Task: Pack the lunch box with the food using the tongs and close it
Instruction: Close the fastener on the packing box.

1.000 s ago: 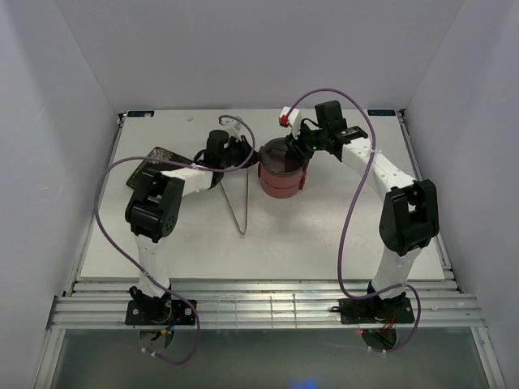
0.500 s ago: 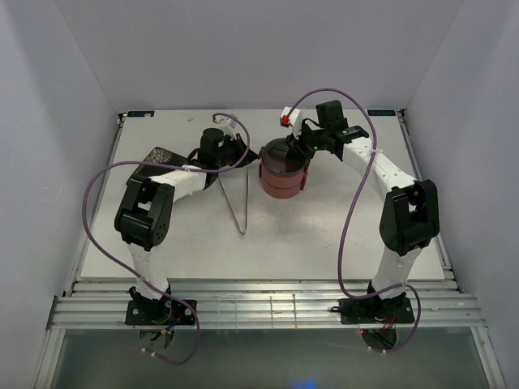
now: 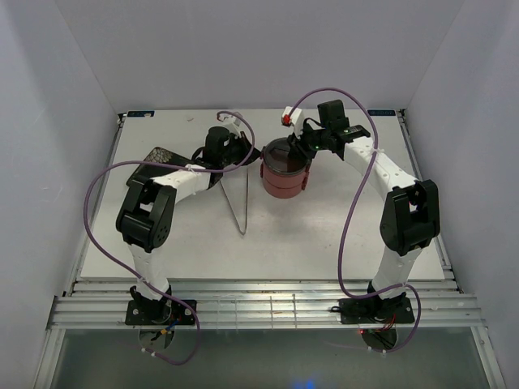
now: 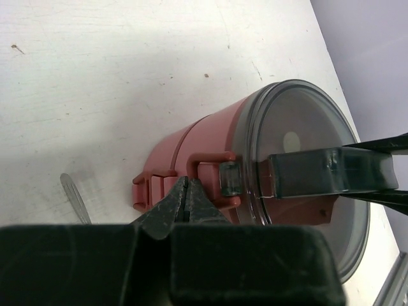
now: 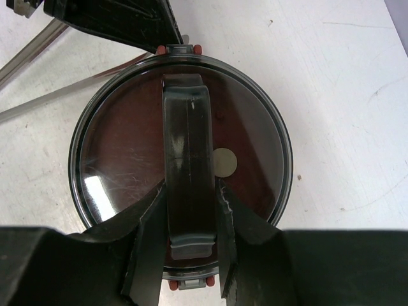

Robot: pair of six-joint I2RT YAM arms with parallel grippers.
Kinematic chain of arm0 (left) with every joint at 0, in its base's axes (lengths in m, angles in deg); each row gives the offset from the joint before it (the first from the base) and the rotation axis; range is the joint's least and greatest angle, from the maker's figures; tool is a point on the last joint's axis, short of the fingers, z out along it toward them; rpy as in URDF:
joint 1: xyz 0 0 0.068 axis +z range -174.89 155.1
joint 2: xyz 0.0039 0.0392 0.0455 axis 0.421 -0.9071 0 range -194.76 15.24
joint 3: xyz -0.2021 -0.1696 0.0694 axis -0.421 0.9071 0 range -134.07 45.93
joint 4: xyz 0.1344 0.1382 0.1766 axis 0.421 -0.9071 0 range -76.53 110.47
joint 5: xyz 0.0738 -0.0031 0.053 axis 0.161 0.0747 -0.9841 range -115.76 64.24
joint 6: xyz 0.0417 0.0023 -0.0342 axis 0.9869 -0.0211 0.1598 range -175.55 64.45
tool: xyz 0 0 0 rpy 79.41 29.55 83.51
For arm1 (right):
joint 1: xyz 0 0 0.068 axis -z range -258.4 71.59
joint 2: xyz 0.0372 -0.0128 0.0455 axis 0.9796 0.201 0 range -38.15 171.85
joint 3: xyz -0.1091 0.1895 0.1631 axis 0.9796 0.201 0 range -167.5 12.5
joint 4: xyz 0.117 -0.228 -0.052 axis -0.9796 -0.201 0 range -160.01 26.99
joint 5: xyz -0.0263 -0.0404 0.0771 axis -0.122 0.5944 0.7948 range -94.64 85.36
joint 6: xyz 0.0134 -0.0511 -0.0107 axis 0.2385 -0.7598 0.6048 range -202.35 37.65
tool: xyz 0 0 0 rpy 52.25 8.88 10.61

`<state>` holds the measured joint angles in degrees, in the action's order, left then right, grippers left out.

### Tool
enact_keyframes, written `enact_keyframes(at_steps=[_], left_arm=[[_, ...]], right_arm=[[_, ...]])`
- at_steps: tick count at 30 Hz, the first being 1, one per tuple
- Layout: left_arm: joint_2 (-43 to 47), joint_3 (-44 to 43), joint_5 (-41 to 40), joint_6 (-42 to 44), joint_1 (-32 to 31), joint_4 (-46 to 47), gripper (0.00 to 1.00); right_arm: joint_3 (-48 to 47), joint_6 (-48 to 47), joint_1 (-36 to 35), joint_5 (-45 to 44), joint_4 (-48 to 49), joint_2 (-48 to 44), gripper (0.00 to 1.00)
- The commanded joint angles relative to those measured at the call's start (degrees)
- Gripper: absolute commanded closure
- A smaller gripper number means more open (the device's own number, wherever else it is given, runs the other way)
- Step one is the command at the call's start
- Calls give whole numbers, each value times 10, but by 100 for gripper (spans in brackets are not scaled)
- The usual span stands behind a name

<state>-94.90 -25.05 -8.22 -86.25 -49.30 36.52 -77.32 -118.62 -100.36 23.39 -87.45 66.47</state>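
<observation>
- The tongs lie flat on the table, just left of the closed lunch box.
- The left gripper, fully closed and empty, has its tips at the box's side clip.
- The right gripper pinches the lid handle from above.
- The left arm partly hides a dark plate.

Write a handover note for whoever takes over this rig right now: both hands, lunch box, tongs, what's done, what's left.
Left hand: shut, empty, tips against the lunch box side clasp.
Right hand: shut on the lid handle from above.
Lunch box: tiers stacked, lid on. Tongs lie free on the table to its left.
Done: lid seated; no food visible, so packing unconfirmed.
Left: check the clasps, release the handle, withdraw.
</observation>
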Motion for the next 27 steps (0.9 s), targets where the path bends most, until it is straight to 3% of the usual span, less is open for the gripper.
enact_keyframes(at_steps=[1,8,17,22,27], left_arm=[[20,12,49,-22,-57,-6,100],[35,8,78,-27,-45,-3,100],[59,15,14,5,65,-55,100],[49,-10,30,19,61,-53,100],[6,-36,46,1,9,-45,100]], right_arm=[[11,3,-5,-26,-54,30,79],[11,3,-4,-17,-55,29,80],[15,4,2,-13,-58,18,80],[15,5,2,-12,-61,21,80],[10,4,2,-12,-62,21,81]])
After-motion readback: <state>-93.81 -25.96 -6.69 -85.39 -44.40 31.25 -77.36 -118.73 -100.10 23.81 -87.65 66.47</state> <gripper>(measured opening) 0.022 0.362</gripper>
